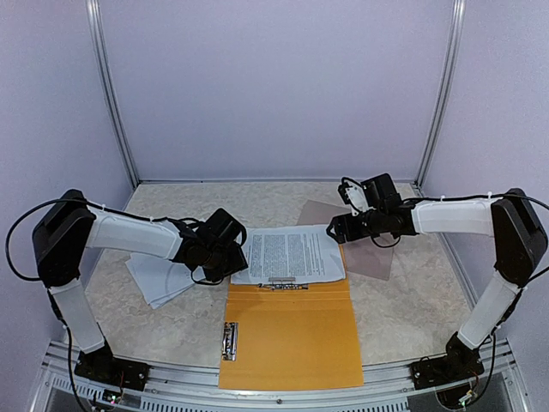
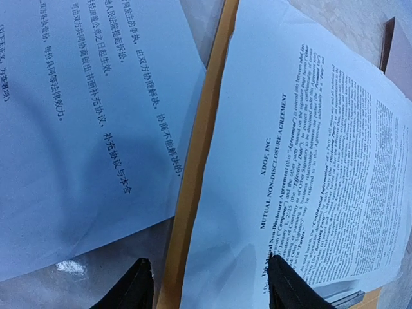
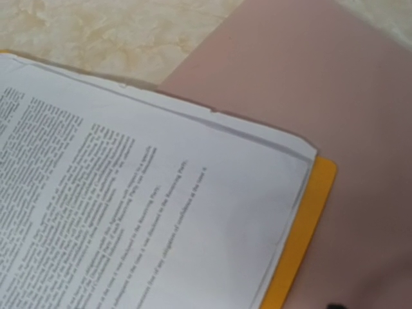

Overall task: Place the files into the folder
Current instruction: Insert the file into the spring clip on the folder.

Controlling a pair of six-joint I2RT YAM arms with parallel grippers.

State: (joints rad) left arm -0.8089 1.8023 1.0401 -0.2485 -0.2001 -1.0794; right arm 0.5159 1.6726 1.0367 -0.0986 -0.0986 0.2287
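A stack of white printed files [image 1: 287,255] lies on the upper half of the open orange folder [image 1: 292,335]. More white sheets [image 1: 159,279] lie loose on the table to the left. My left gripper [image 1: 232,260] hovers at the stack's left edge. In the left wrist view this gripper [image 2: 209,286] stands open, straddling the folder's orange edge [image 2: 199,161] and the printed page [image 2: 309,161], gripping nothing. My right gripper [image 1: 336,227] sits by the stack's far right corner. In the right wrist view its fingers hardly show above the files [image 3: 129,193] and the folder corner [image 3: 309,219].
A taupe cover [image 1: 369,253] lies under and right of the folder's far corner, wide in the right wrist view [image 3: 322,77]. The loose sheets with Chinese text [image 2: 84,116] lie left of the folder. A metal clip [image 1: 230,341] sits on the folder's left edge.
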